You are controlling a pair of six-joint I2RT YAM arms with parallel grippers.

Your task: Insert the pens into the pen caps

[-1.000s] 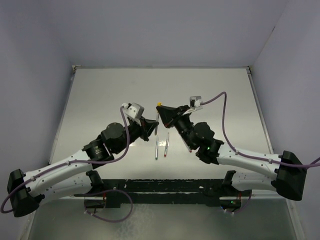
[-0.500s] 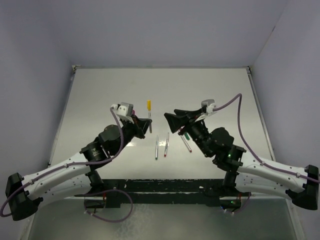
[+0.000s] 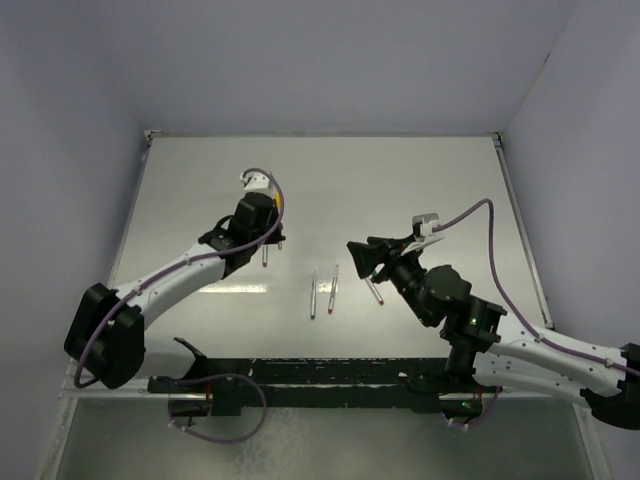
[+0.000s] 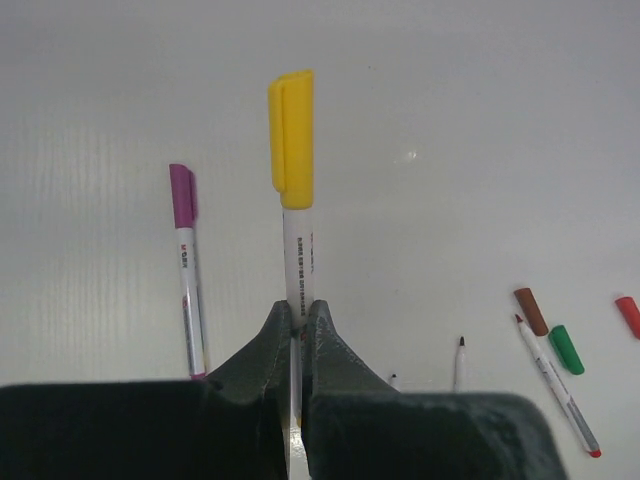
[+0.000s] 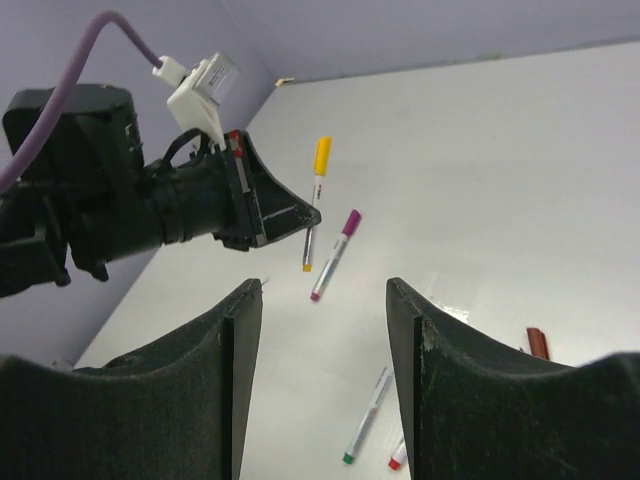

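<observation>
My left gripper (image 4: 297,310) is shut on a silver pen wearing the yellow cap (image 4: 291,135), held above the table; the left gripper also shows in the top view (image 3: 270,228) and the right wrist view (image 5: 312,214). A pen with the magenta cap (image 4: 186,270) lies just left of it. Three uncapped pens (image 3: 313,296) (image 3: 332,284) (image 3: 374,290) lie mid-table. A dark red cap (image 4: 531,311), green cap (image 4: 566,349) and red cap (image 4: 628,315) lie loose beside them. My right gripper (image 3: 357,255) is open and empty, jaws wide apart, above the pens.
The table (image 3: 420,190) is walled at the back and both sides. The loose pens and caps lie close under the right arm (image 3: 470,310). The black base rail (image 3: 320,385) runs along the near edge.
The grippers were together at mid-table a second ago. They have parted: the left has swung a little left with the yellow-capped pen, and the right has drawn back to the right, open.
</observation>
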